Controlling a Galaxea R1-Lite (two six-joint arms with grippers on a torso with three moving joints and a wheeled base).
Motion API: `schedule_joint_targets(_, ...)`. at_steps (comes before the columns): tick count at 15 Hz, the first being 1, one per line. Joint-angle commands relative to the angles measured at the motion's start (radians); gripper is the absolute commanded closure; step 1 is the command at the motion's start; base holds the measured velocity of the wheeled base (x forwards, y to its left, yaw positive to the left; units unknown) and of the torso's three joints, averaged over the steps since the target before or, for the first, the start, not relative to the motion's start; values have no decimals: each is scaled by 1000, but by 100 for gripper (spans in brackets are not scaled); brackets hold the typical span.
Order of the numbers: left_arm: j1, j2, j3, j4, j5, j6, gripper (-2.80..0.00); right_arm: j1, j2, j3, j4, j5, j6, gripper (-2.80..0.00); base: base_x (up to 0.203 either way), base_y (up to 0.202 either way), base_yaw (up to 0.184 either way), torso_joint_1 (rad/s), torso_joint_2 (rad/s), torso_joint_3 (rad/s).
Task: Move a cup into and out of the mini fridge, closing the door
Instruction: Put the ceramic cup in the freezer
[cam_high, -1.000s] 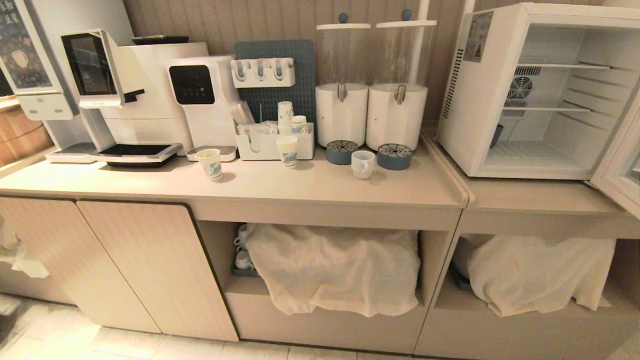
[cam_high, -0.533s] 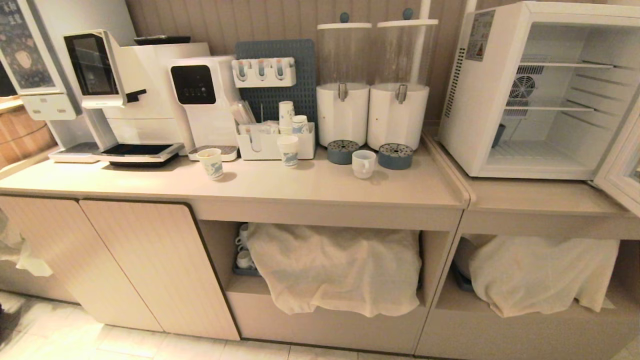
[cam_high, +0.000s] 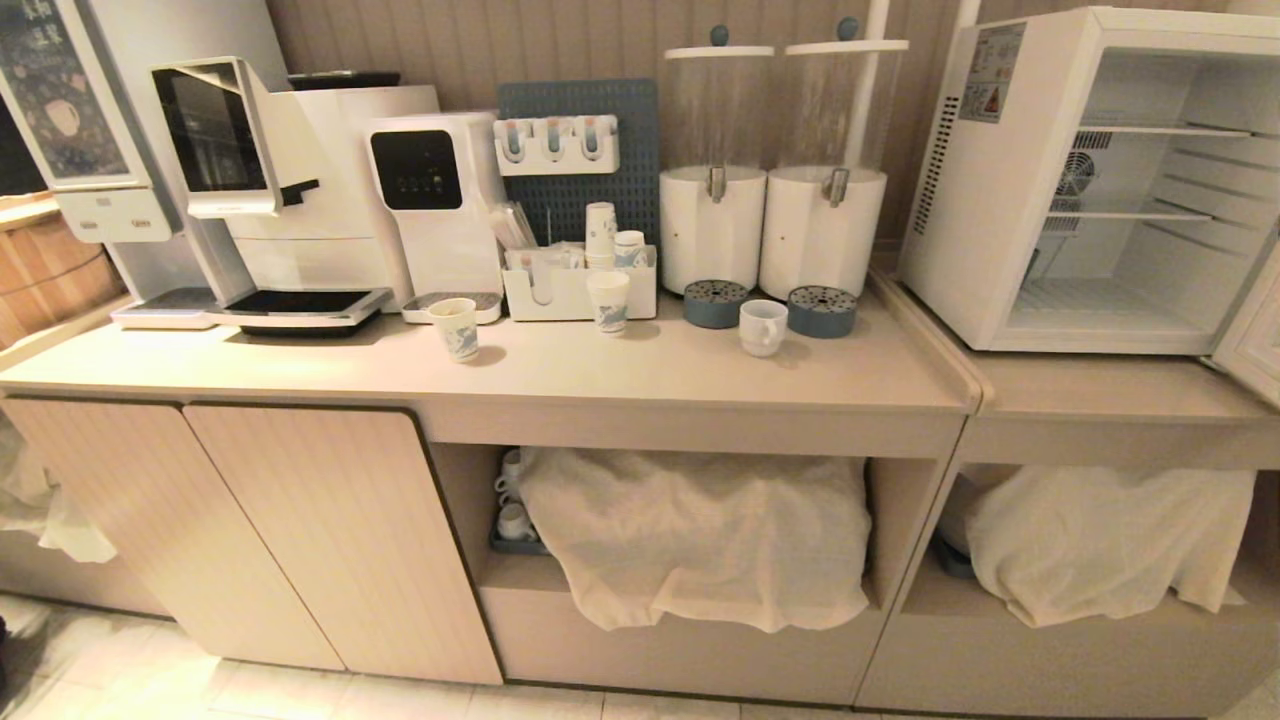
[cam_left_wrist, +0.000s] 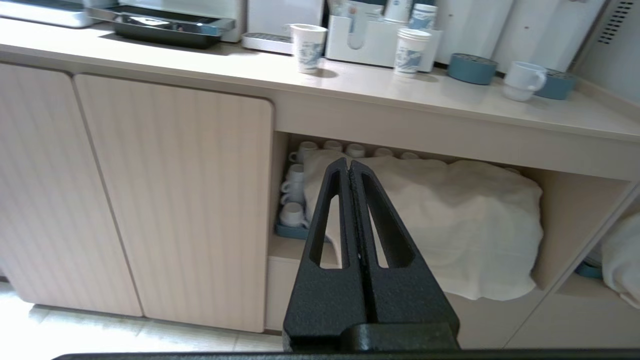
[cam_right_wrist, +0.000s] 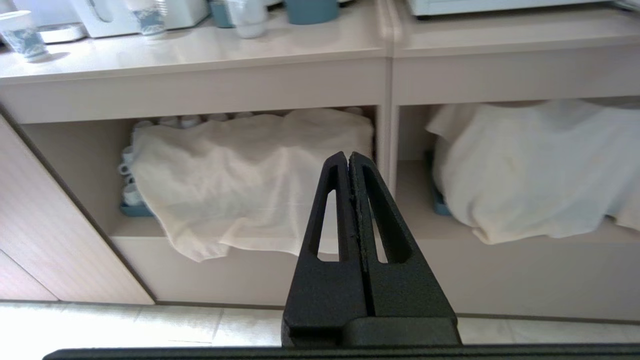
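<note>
Right now I am keeping both arms low in front of the counter, not reaching for anything. My left gripper is sitting with its two black pointed fingers pressed together, holding nothing, and my right gripper is looking just the same. Both are pointing at the white cloths covering the open shelves under the countertop, so neither is showing in the head view.

Up above them, the small squat white ceramic cup with the loop handle is standing upright on the pale beige countertop, between two round blue drip trays and apart from both grippers. I am guessing the right arm is the nearer one, since the cup is sitting toward the right, and it needs to go up and forward.

Farther right, the white boxy mini fridge is standing open and looking empty. Its pale framed glass door is swinging off the edge, so I am seeing only a piece.
</note>
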Motion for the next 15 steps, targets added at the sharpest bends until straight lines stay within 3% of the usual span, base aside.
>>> schedule_joint_targets(1, 0, -5, 40, -1, 0, -2, 0, 0, 0, 0, 0, 0, -1, 0, 0, 190, -3, 0, 5, 2)
schedule_joint_targets(4, 0, -5, 40, -1, 0, -1, 0, 0, 1, 0, -2, 0, -1, 0, 0, 149, 2, 1, 1, 1)
schedule_joint_targets(9, 0, -5, 40, 7, 3, 11, 0, 0, 0, 0, -2, 0, 1, 0, 10, 0, 0, 0, 0, 1)
schedule_joint_targets(15, 0, -5, 40, 1, 3, 10, 0, 0, 0, 0, -3, 0, 1, 0, 181, 0, -2, 5, 4, 4)
